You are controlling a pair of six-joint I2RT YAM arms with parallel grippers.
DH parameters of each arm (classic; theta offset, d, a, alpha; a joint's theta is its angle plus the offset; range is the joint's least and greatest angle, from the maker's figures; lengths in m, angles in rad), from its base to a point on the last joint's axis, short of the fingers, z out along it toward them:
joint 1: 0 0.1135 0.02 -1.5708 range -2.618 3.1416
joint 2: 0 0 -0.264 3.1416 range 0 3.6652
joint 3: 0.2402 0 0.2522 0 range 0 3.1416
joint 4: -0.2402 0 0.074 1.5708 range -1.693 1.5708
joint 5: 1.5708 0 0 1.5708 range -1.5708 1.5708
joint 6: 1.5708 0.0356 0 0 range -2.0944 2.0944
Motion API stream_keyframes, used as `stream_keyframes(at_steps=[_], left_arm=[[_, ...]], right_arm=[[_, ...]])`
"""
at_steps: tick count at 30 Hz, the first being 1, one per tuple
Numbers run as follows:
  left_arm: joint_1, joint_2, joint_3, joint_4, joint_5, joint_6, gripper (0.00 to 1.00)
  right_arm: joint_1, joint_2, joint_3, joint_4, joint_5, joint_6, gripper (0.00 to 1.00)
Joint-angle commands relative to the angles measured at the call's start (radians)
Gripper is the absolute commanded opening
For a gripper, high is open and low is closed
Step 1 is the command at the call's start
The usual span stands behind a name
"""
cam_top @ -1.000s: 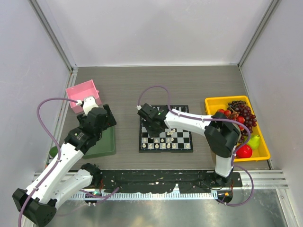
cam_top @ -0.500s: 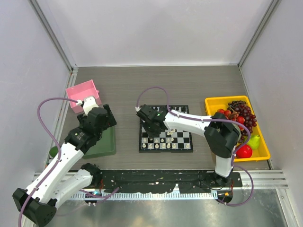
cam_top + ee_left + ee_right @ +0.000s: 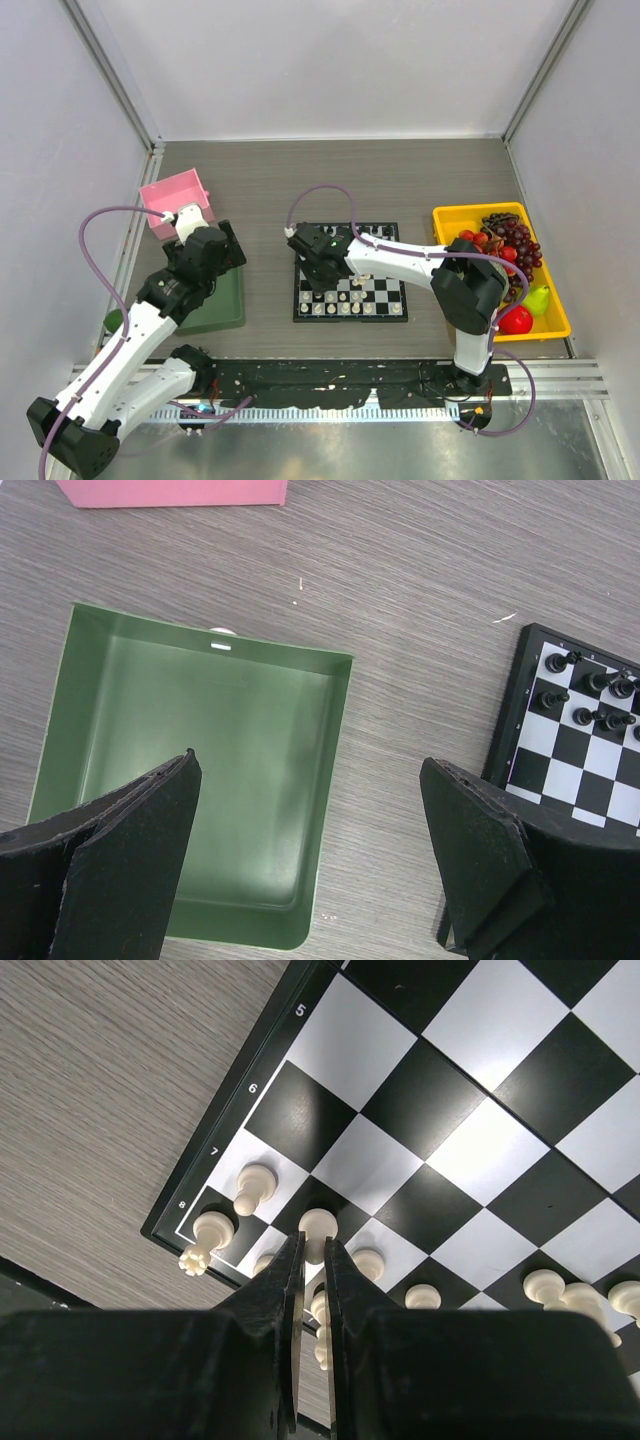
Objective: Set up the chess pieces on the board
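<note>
The board (image 3: pixel 386 291) lies flat mid-table, with cream pieces (image 3: pixel 345 306) along its near rows and black pieces on its far rows. My right gripper (image 3: pixel 318 270) hangs over the board's left side. In the right wrist view it (image 3: pixel 312 1247) is shut on a cream pawn (image 3: pixel 319 1224) just above the squares beside the row of cream pawns (image 3: pixel 254 1186) and a cream rook (image 3: pixel 204 1236). My left gripper (image 3: pixel 310 815) is open and empty, above the right edge of the green tray (image 3: pixel 200 770). Black pieces (image 3: pixel 553 665) show on the board's corner (image 3: pixel 525 710).
A pink box (image 3: pixel 176 198) stands behind the green tray (image 3: pixel 222 305) at the left. A yellow bin (image 3: pixel 452 216) with grapes and other fruit sits at the right. A purple cable arcs over the board's far left.
My right gripper has shifted a little to the left over the board with the pawn. The left arm has not moved.
</note>
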Motion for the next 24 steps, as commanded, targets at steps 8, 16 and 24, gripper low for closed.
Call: stream_keyframes(at_steps=[8,16,24], left_arm=[[0.004,0.003,0.004,0.035,-0.011,-0.009,0.99],[0.004,-0.003,0.001,0.033,-0.012,-0.012,1.00],[0.004,0.000,-0.002,0.036,-0.009,-0.013,1.00]], right_arm=[[0.020,-0.008,0.005,-0.012,0.023,-0.012,0.14],[0.021,0.013,0.014,-0.012,0.046,-0.004,0.24],[0.024,0.018,0.014,-0.001,0.020,-0.010,0.24]])
